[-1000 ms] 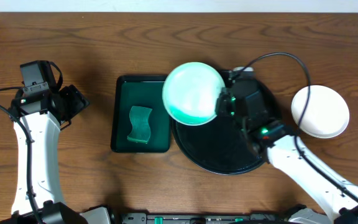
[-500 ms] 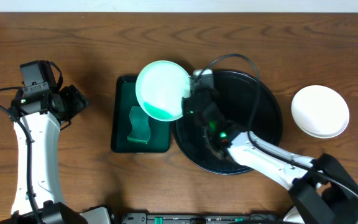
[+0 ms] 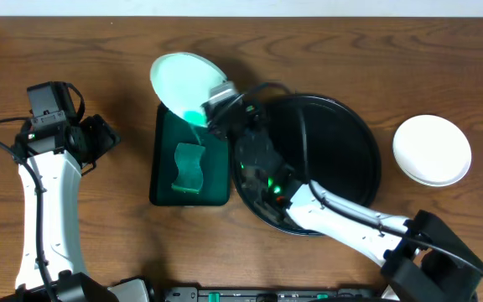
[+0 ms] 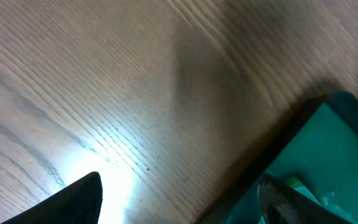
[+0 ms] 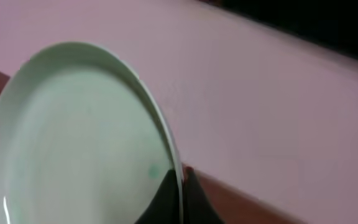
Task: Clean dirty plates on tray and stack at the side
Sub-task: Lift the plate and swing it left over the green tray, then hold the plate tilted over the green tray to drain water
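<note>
Right gripper [image 3: 211, 106] pinched plate [image 3: 181, 82] by its rim, tilted over green tray [image 3: 163, 189] above sponge [image 3: 189, 166], likely for wiping. Left gripper [image 3: 103, 138] spread, idle. Plate stack [image 3: 432, 149] beside black tray [image 3: 355, 180].

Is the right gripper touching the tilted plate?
Touching. The right wrist view shows the right gripper with its jaws pinched on the rim of the plate.
</note>
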